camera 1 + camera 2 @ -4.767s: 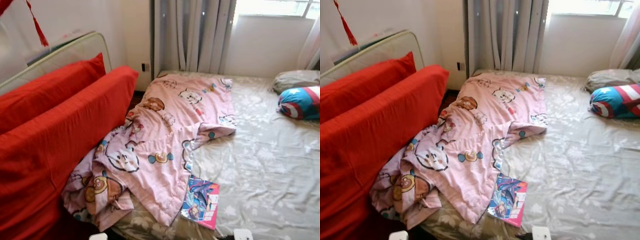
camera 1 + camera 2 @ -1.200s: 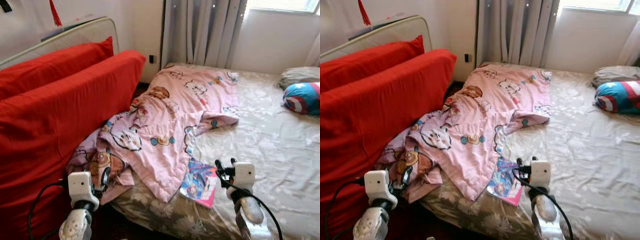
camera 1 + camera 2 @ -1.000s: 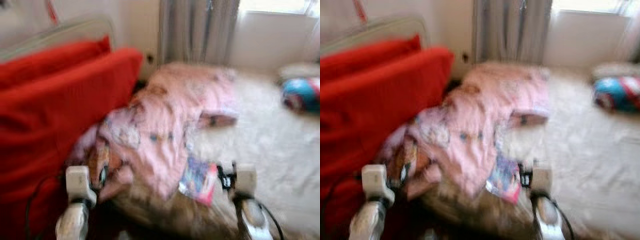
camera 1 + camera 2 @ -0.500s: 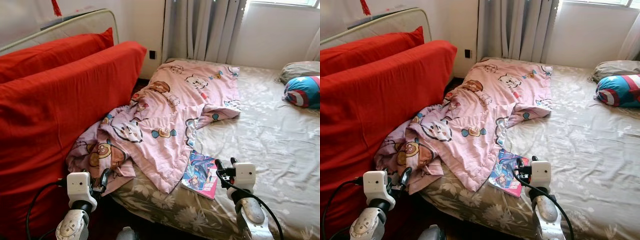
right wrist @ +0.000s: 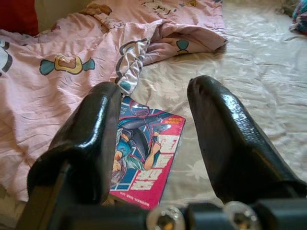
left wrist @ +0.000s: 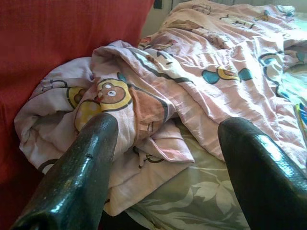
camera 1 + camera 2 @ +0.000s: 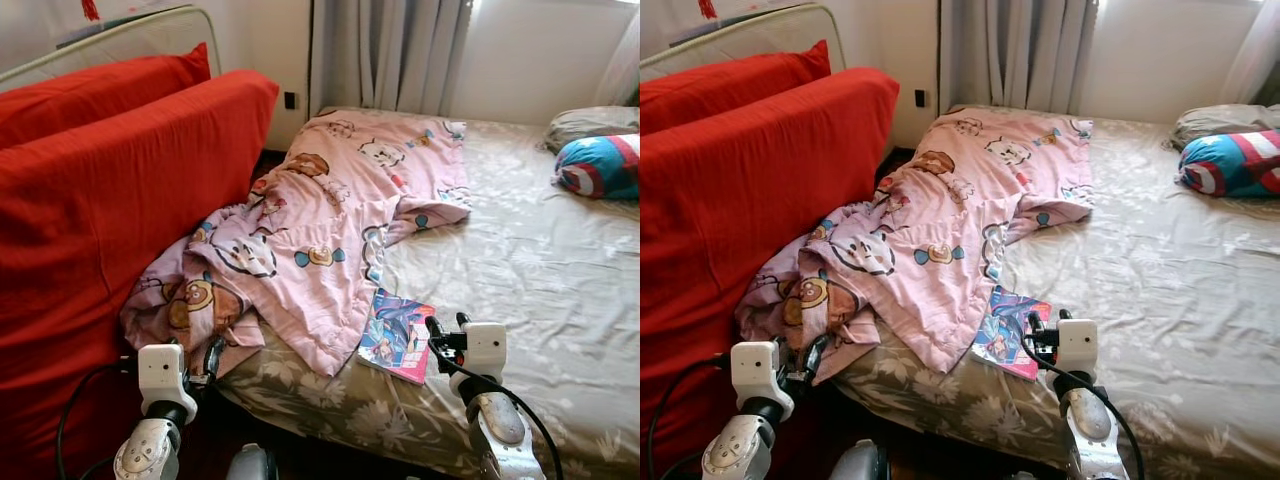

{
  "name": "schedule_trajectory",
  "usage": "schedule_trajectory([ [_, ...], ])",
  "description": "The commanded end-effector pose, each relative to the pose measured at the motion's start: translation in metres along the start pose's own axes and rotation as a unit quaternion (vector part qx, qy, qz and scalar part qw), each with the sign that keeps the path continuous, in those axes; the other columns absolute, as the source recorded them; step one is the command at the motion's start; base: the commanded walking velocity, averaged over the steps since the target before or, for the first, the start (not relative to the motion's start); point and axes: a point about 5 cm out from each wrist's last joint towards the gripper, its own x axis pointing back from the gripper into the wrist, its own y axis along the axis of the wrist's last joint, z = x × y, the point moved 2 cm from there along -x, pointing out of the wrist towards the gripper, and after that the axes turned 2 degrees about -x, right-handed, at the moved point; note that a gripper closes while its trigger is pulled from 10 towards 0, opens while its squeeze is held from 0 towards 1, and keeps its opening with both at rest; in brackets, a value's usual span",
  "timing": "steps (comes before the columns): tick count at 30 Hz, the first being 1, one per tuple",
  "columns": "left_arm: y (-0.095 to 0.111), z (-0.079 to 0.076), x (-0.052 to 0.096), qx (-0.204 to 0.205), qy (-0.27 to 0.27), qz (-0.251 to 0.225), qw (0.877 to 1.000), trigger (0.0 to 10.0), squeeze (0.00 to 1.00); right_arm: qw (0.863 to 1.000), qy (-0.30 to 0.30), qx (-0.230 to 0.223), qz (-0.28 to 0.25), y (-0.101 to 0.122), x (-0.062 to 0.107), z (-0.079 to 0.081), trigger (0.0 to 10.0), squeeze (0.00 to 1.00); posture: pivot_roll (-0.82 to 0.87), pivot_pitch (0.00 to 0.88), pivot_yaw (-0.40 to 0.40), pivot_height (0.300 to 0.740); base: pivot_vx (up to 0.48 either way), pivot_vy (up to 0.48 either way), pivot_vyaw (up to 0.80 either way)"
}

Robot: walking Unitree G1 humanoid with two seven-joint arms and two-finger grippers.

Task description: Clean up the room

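Your left gripper [image 6: 163, 143] is raised at the bed's [image 7: 540, 260] near corner, fingers [image 6: 76, 167] spread wide and empty, aimed at the bunched end of the pink quilt [image 7: 320, 230] that spills off the edge beside the red cushions [image 7: 110, 190]. Your right gripper [image 5: 153, 124] is lifted over the near edge, fingers parted wide around nothing, pointing at the book [image 7: 398, 338] lying flat on the sheet, its far corner tucked just under the quilt. A blue pillow [image 7: 597, 166] sits at the bed's far right.
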Motion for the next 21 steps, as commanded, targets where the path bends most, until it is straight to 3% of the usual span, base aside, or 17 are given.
schedule_trajectory([
  [1, 0.0039, 0.0026, 0.0000, -0.002, 0.001, -0.005, 1.000, 10.0, 0.00, 1.000, -0.001, 0.002, 0.013, -0.0035, -0.0009, 0.0016, 10.0, 0.00, 0.02, 0.023, 0.009, 0.630, 0.000, 0.000, 0.00],
  [6, 0.0047, 0.0030, 0.0002, -0.004, -0.001, -0.006, 1.000, 10.0, 0.00, 1.000, -0.003, 0.002, 0.017, -0.0047, -0.0012, 0.0024, 10.0, 0.00, 0.02, 0.026, 0.012, 0.605, 0.000, 0.000, 0.00],
  [18, 0.0062, 0.0065, 0.0044, -0.009, -0.006, -0.005, 1.000, 10.0, 0.00, 1.000, 0.002, -0.012, 0.003, -0.0027, -0.0018, 0.0104, 10.0, 0.00, 0.03, 0.035, 0.023, 0.605, 0.000, 0.000, 0.00],
  [21, 0.0061, 0.0060, 0.0044, -0.011, -0.008, -0.002, 1.000, 10.0, 0.00, 0.999, -0.010, -0.035, 0.004, -0.0038, -0.0018, 0.0083, 10.0, 0.00, 0.04, 0.028, 0.026, 0.605, 0.000, 0.000, 0.00],
])
